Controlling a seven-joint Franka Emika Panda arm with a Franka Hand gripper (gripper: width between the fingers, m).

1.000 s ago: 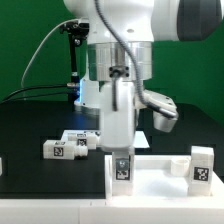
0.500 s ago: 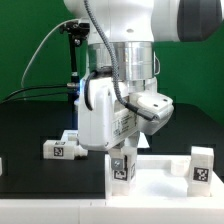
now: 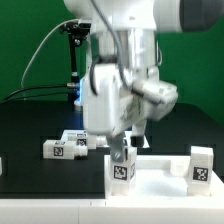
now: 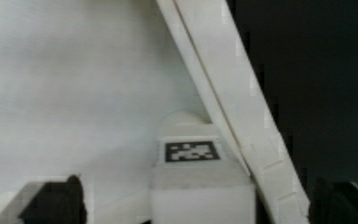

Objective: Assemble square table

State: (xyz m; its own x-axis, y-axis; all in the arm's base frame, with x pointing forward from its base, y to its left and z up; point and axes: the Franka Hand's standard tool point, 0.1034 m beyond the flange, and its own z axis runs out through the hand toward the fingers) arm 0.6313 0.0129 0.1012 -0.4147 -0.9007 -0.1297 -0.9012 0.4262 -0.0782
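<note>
Square table top (image 3: 160, 178) lies on the black table (image 3: 30, 130). Two legs stand on it, apparently fitted; loose legs remain. The gripper (image 3: 122, 150) hovers over the middle leg (image 3: 122, 170); its jaws are opening.

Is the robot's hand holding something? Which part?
No. The gripper sits at the top of the upright leg, but its jaws are open.
</note>
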